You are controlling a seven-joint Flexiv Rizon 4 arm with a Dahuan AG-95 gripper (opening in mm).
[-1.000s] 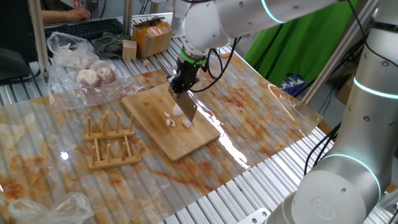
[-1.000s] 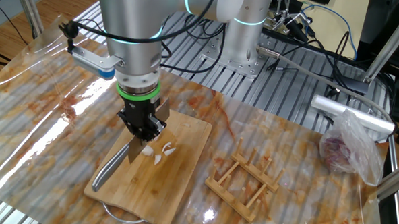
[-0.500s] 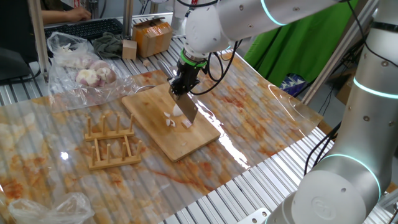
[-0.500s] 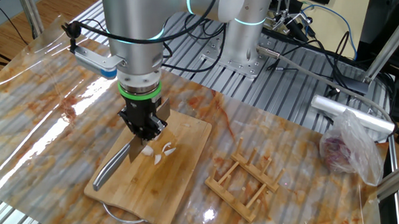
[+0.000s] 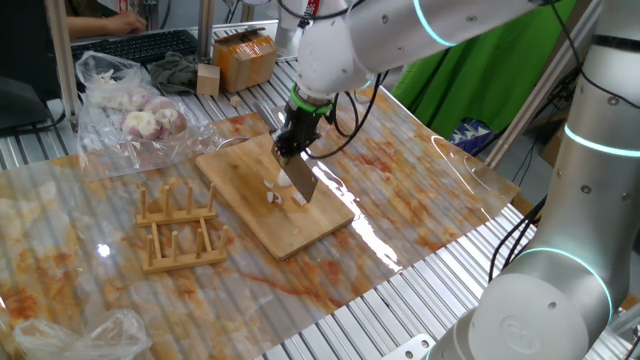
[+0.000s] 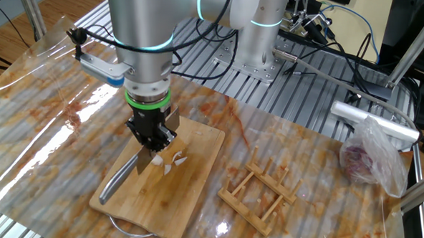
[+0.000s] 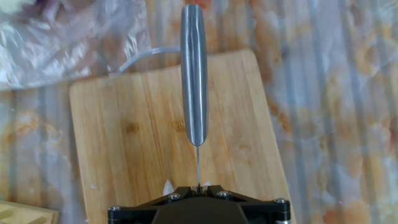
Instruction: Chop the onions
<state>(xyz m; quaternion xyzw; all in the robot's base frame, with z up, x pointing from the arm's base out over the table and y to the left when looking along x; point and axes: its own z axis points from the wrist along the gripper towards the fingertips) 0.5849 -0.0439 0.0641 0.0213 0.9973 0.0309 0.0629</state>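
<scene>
Hand clamped on knife at blade spine, edge down over wooden cutting board. Steel handle projects outward, seen lengthwise in hand view. Onions: small white pieces on board mid-area, just beside blade. Board rests on bench. Wooden rack near board.

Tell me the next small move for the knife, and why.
Probably press the knife straight down. The gripper is shut on its blade, the edge sits over the onions on the cutting board, and those pieces look only partly cut.
</scene>
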